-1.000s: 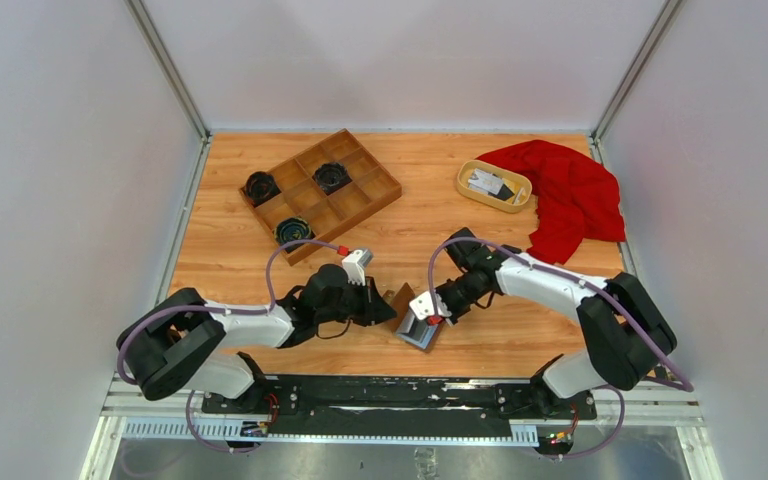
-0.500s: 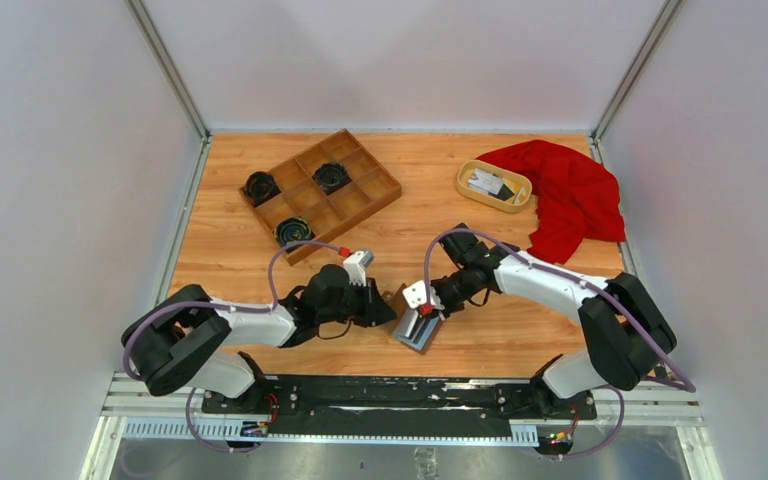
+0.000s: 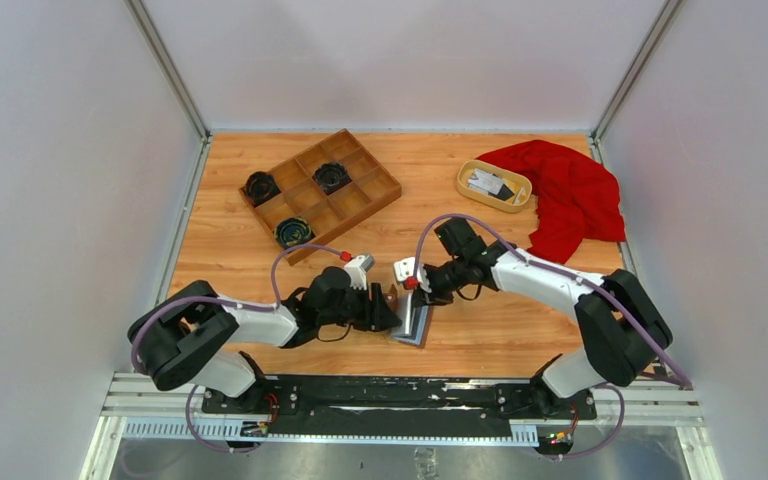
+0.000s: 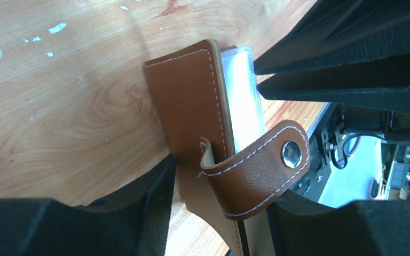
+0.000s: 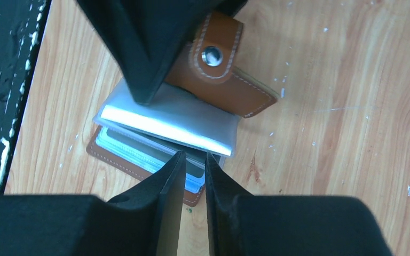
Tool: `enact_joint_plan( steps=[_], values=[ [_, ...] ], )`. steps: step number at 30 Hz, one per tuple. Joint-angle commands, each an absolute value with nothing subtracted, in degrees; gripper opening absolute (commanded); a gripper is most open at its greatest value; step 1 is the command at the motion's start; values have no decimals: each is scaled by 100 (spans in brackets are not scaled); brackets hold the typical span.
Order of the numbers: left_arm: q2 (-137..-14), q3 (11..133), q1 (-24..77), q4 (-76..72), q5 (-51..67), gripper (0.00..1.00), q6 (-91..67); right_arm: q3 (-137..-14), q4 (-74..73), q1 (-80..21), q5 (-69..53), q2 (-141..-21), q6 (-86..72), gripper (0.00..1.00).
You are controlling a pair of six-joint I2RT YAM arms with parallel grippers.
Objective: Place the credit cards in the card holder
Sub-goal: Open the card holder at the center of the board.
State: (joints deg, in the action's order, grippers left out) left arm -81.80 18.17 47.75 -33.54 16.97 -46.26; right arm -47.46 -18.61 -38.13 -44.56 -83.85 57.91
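Note:
The brown card holder (image 3: 412, 322) lies near the table's front edge, half open, with its shiny clear pockets (image 5: 163, 125) showing. Its cover and snap strap (image 4: 256, 170) stand up between the jaws of my left gripper (image 4: 221, 186), which are apart on either side of them. My right gripper (image 5: 194, 156) hovers just over the pockets with a narrow gap and nothing in it. In the top view, left gripper (image 3: 388, 310) and right gripper (image 3: 412, 290) meet at the holder. The credit cards (image 3: 487, 181), whitish and dark, lie in the yellow dish (image 3: 465, 182) at the back right.
A wooden compartment tray (image 3: 360, 205) with black round parts sits at the back left. A red cloth (image 3: 565, 195) is bunched beside the dish at the right edge. The black rail (image 5: 0, 80) runs along the table's front, close to the holder.
Both grippers have opened. The right gripper drew back up and leftward off the pockets. The left jaws spread apart around the cover, and the holder has folded up more steeply.

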Motion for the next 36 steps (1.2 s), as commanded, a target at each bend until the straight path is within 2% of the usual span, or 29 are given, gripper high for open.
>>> enact_joint_plan(
  steps=[1,4,12,15,23,26,30,33,34,36],
  values=[
    [-8063,1732,4755,-3517,1814,50,-4632,-4950,-1403,-3901,-4277,-8535,4774,23],
    [-8053,1738,4755,-3518,1895,55,-4615,-4997,-1307,-3899,-4358,-8625,4444,22],
    [-7876,1683,4755,-3542,1845,82,-4634,-5208,-1222,-3943,-4863,-8966,3642,20],
    [-7982,1692,4755,-3548,1788,85,-4673,-5315,-1212,-3965,-5114,-9115,3272,19],
    [-8208,1731,4755,-3551,1637,87,-4787,-5588,-1022,-4013,-5642,-9560,2128,17],
    [-8167,1727,4755,-3543,1560,86,-4828,-5633,-951,-4079,-5719,-9693,1848,15],
    [-8167,1697,4755,-3542,1430,81,-4891,-5679,-894,-4127,-5791,-9835,1598,14],
    [-8256,1667,4755,-3546,1378,67,-4916,-5721,-890,-4121,-5836,-9813,1511,15],
    [-8290,1655,4755,-3542,1347,58,-4935,-5723,-895,-4110,-5838,-9771,1516,16],
    [-8335,1604,4755,-3549,1284,50,-4947,-5746,-971,-4058,-5822,-9644,1589,20]
  ],
)
